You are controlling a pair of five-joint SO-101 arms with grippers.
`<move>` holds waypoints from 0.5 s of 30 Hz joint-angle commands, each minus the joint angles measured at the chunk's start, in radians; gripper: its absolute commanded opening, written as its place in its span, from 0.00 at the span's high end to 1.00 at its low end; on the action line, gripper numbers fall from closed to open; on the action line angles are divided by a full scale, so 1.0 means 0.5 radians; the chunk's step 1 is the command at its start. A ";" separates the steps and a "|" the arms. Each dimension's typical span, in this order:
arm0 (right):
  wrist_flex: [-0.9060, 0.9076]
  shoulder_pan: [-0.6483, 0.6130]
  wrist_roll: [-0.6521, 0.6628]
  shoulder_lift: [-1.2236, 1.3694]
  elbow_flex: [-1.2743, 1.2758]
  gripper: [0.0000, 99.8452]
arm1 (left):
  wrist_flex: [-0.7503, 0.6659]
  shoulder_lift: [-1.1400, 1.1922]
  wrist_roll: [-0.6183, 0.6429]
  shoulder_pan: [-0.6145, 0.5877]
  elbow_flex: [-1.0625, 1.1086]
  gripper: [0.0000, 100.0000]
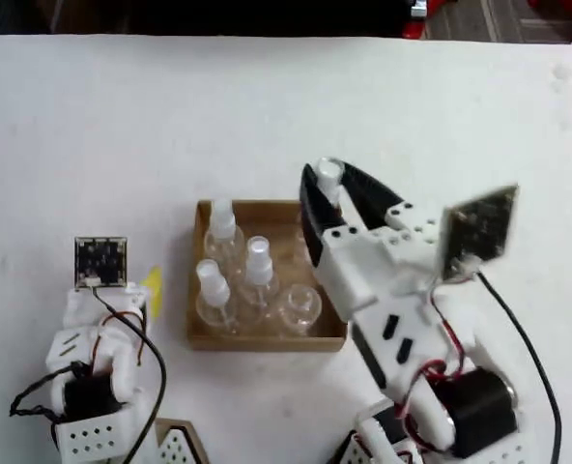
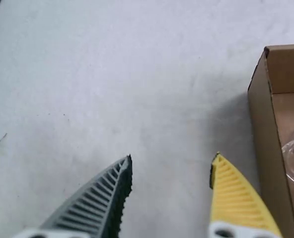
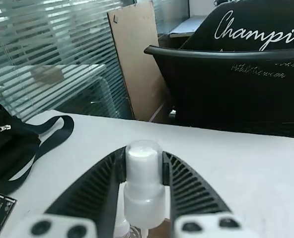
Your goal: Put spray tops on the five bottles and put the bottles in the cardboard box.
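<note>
A shallow cardboard box (image 1: 267, 338) lies mid-table. Three clear bottles with white spray tops (image 1: 258, 259) stand in its left half, and a bottle with a bare neck (image 1: 300, 305) stands at its near right. My right gripper (image 1: 330, 186) hangs over the box's far right corner, shut on a white spray top (image 3: 143, 173); a bit of clear bottle (image 3: 122, 229) shows under it. My left gripper (image 2: 173, 163) is open just left of the box wall (image 2: 258, 104), low over the table, with nothing between its grey and yellow fingers (image 2: 231, 193).
White tabletop (image 1: 122, 126) stretches free beyond and to both sides of the box. A cardboard scrap (image 1: 185, 440) lies at the near edge between the arm bases. Past the table's far edge is a black chair; a black bag (image 3: 8, 144) lies on the table at the far left.
</note>
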 commanded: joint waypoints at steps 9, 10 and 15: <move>0.094 -0.026 0.064 -0.020 0.006 0.99 | 0.012 -0.017 -0.025 -0.017 -0.003 0.76; 0.097 -0.023 0.064 -0.020 0.012 0.99 | 0.012 -0.017 -0.025 -0.017 -0.003 0.76; 0.087 -0.029 0.064 -0.023 0.153 0.99 | 0.012 -0.017 -0.025 -0.017 -0.003 0.76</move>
